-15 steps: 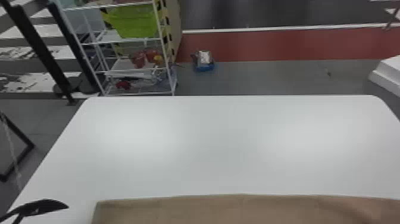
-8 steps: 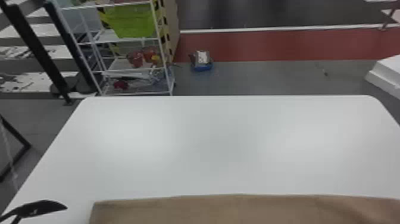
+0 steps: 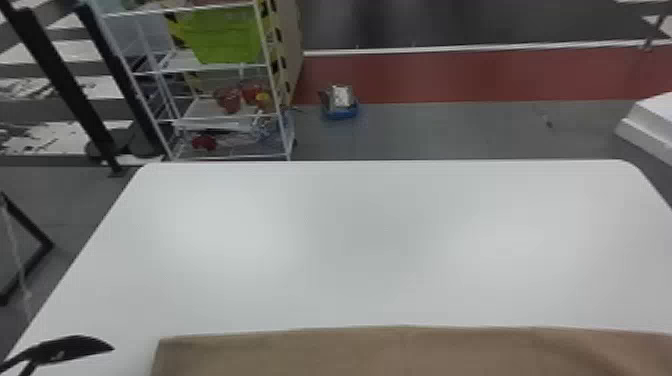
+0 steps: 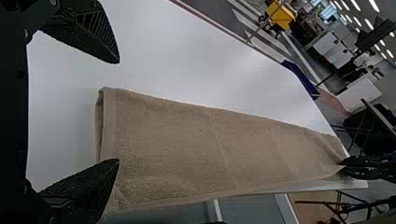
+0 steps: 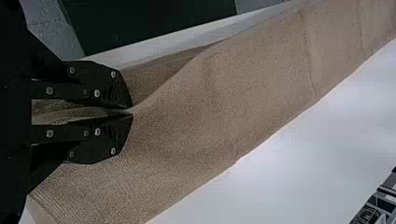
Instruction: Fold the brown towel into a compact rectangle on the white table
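Left hand (image 3: 75, 349), head view: we note it beside the brown towel (image 3: 400, 352) on the table (image 3: 350, 240). Left wrist view: fingers wide apart, towel's end near them. Right wrist view: right hand (image 5: 130, 111) pinches gathered towel.

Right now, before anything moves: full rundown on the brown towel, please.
The brown towel looks like soft terry cloth, with a smoother band at its left end and faint lines across it. It lies as a long strip along the near side of the white table, layers showing at the left end. The right claw is closed on it near its right end, pulling up a ridge. The left claw is open at the left end; whether it touches, I can't tell.
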